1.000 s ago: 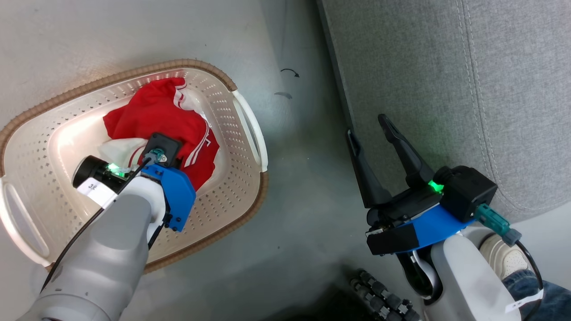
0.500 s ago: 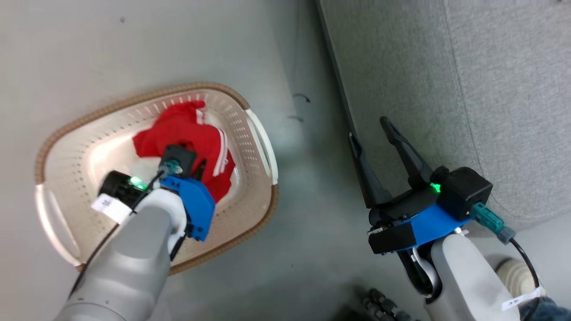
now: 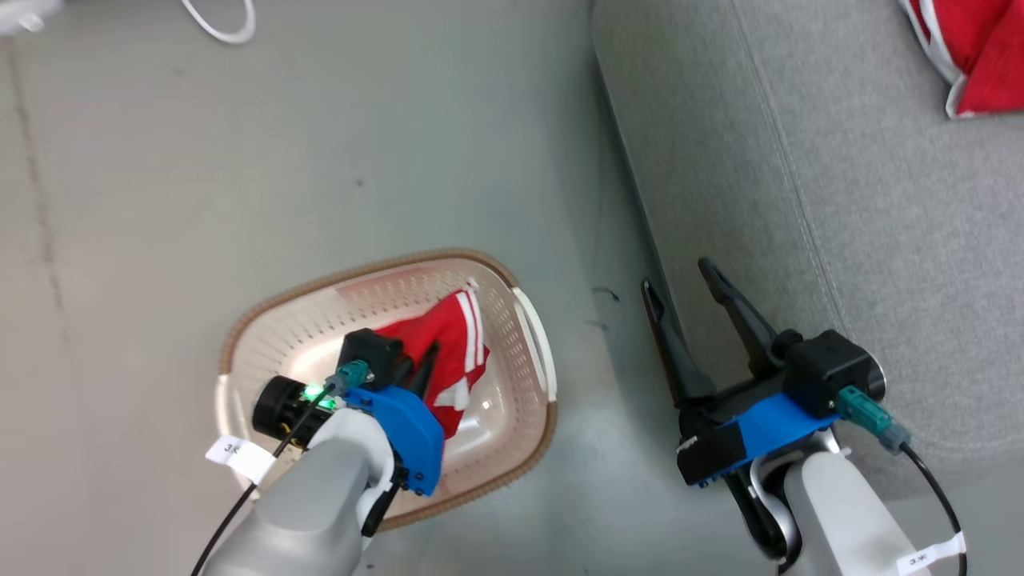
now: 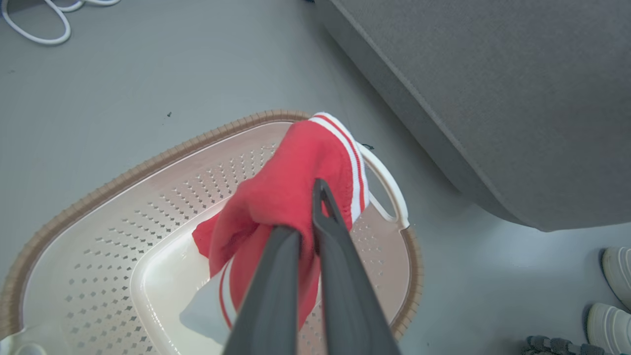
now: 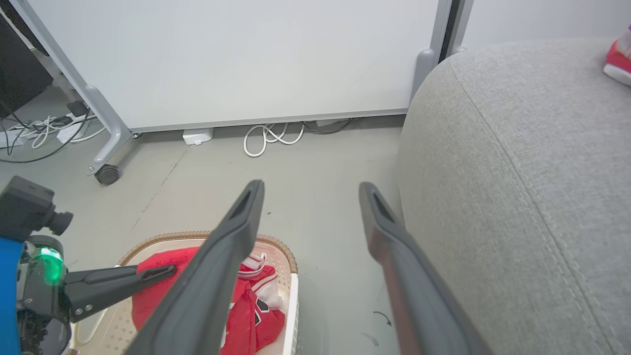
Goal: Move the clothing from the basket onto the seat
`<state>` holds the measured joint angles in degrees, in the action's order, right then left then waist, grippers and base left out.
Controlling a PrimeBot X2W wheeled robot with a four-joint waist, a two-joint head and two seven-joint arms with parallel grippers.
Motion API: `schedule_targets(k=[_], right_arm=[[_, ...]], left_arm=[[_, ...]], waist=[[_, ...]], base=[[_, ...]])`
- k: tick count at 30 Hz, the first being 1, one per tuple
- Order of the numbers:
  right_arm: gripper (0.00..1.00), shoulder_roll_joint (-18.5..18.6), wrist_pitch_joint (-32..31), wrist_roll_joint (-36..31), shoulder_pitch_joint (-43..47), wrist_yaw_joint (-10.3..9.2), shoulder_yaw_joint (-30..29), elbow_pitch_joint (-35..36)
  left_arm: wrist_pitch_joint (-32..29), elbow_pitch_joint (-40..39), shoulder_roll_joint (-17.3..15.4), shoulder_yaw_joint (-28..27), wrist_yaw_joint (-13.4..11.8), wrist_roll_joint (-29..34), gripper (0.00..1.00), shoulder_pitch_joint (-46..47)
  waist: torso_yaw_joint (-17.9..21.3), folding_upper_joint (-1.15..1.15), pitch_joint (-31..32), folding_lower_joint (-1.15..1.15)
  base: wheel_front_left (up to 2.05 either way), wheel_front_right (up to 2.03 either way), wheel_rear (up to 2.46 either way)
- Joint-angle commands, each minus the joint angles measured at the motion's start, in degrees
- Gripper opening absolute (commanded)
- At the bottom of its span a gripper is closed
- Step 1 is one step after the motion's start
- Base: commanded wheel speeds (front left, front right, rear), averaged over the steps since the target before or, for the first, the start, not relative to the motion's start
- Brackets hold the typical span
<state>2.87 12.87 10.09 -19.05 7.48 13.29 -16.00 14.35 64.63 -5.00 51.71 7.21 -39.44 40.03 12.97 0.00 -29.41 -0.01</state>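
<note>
Over the basket (image 4: 148, 165), clothing (image 4: 296, 167) in left claw (image 4: 304, 209)

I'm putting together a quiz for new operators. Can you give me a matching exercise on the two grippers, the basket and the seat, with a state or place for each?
1 left gripper
2 right gripper
3 basket
4 seat

A open, holding nothing
B stands on the floor
C shut on the clothing
D has a red garment lying on it

Pairs: 1-C, 2-A, 3-B, 4-D
</note>
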Motion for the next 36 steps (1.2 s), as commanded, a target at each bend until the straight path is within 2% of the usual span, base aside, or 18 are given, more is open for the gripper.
schedule_targets(k=[1, 4, 10, 17, 25, 36], right_arm=[[1.0, 0.03, -0.39, -0.42, 1.4, 0.02, -0.48, -0.24], [1.0, 0.04, -1.38, -1.06, 3.25, 0.03, -1.15, -0.34], [1.0, 0.03, -3.5, -2.09, 6.95, 0.02, -2.8, 0.73], [1.0, 0.03, -5.16, -2.02, 10.27, 0.03, -3.44, 1.85], [1.0, 0.04, -6.73, -1.32, 12.96, 0.03, -3.21, 3.02], [1.0, 0.04, -7.65, -0.56, 14.07, 0.03, -2.5, 3.66]], left_arm=[[0.57, -1.67, 0.05, 0.53, 0.42, -0.33, 0.0, -0.86], [0.91, -5.13, -0.06, 0.89, 0.42, -0.69, 0.0, -2.04], [0.9, -13.42, -1.19, -2.2, 0.26, 1.32, 0.0, -4.24], [0.91, -18.02, -0.98, -4.21, 0.26, 3.13, 0.0, -5.83], [-0.74, -20.46, -0.55, 0.03, 0.26, 1.8, 0.0, -1.57], [-4.31, -23.51, 0.19, 2.58, 0.26, -1.02, 0.0, 6.05]], waist=[[-3.6, 0.0, 5.76, 0.01], [-5.05, 0.0, 9.33, 0.01], [-7.88, 0.0, 15.27, 0.01], [-10.02, 0.0, 19.8, 0.01], [-12.1, 0.0, 23.32, 0.01], [-13.12, 0.0, 24.96, 0.01]], base=[[0.0, 0.0, 0.0], [0.0, 0.0, 0.0], [0.0, 0.0, 0.0], [0.0, 0.0, 0.0], [0.0, 0.0, 0.0], [0.0, 0.0, 0.0]])
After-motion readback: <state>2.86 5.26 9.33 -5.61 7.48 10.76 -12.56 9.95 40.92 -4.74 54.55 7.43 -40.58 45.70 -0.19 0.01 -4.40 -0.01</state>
